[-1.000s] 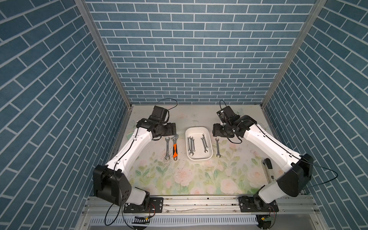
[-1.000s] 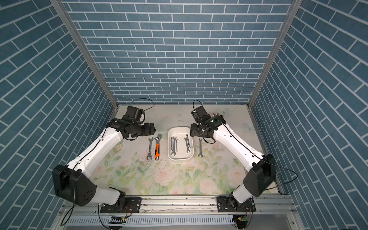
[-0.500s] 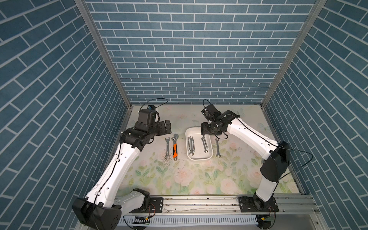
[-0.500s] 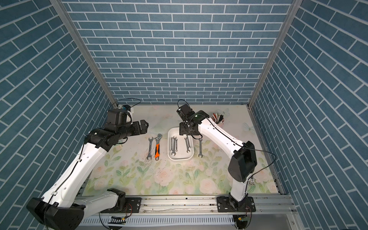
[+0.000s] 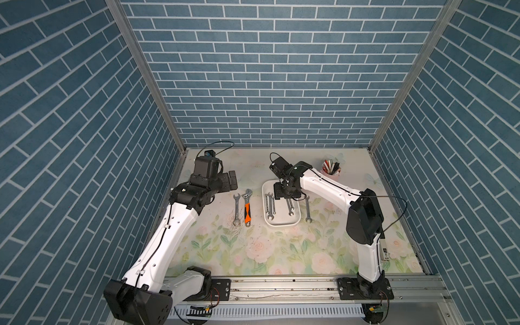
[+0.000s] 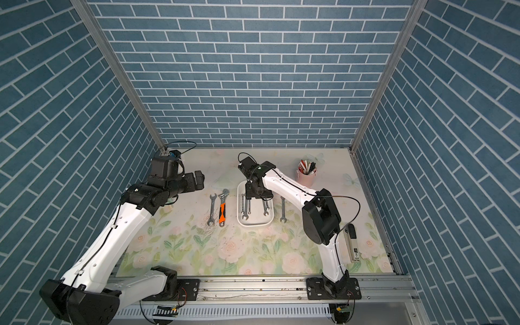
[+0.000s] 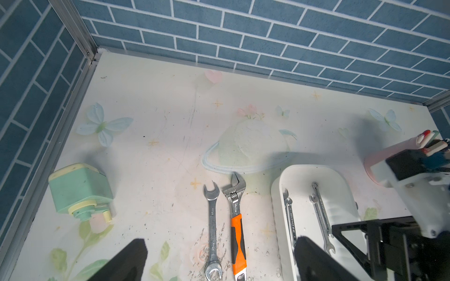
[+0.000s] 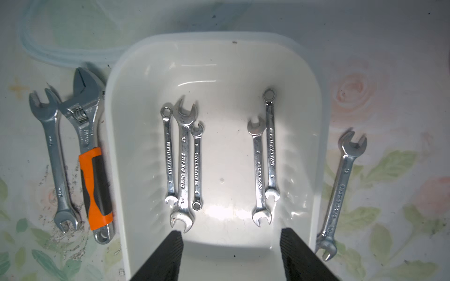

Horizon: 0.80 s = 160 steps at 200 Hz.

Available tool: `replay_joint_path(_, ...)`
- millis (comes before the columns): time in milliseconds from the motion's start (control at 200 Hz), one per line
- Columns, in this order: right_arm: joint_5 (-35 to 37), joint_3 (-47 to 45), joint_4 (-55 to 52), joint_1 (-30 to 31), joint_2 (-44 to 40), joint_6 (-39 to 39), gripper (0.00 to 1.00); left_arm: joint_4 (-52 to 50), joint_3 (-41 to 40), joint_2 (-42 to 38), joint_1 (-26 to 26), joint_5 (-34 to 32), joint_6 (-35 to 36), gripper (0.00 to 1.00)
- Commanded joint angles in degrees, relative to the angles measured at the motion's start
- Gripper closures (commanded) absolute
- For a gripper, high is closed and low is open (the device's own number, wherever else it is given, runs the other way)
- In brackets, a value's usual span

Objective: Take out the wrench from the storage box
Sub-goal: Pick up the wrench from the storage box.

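The storage box [image 5: 281,224] is a white shallow tray in the middle of the table, seen in both top views [image 6: 254,224]. Several small silver wrenches lie lengthwise in it: three side by side [image 8: 183,158] and a pair [image 8: 264,155]. My right gripper [image 8: 231,236] hangs over the tray [image 8: 114,146], open, with only the tray floor between its fingers. In a top view it covers the wrenches' far ends [image 5: 285,194]. My left gripper [image 5: 232,181] stands wide open and empty above the table, left of the tray, over two loose wrenches [image 7: 220,239].
A silver open-end wrench [image 5: 237,209] and an orange-handled adjustable wrench [image 5: 247,206] lie left of the tray; another wrench [image 5: 307,209] lies right of it. A pink cup of pens [image 5: 331,170] stands at the back right. A green box [image 7: 80,189] sits near the left wall.
My right gripper has moved left, from beside the tray's right edge to over the tray. The left arm's elbow has dropped back toward the front while its gripper rose and shifted a little left.
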Motion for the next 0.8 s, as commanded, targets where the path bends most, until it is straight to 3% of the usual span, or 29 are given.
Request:
replay_joint_path(0, -0.6, 2.1, -0.3, 0.3, 2.7, 1.3, 0.33, 1.1, -0.3, 0.1, 0.7, -0.9, 1.0, 0.0)
replay_joint_path(225, -2.1, 3.4, 0.2, 0.2, 6.6, 1.2, 0.34, 2.7, -2.7, 0.9, 0.7, 2.7, -0.6, 0.0)
replay_joint_path(510, -3.9, 5.9, 1.2, 0.8, 10.8, 1.7, 0.39, 2.7, -3.4, 1.6, 0.7, 2.8, -1.1, 0.0)
replay_joint_path(795, -3.1, 9.2, -1.3, 1.0, 14.1, 2.3, 0.5, 2.1, -3.4, 1.1, 0.7, 2.5, -1.1, 0.0)
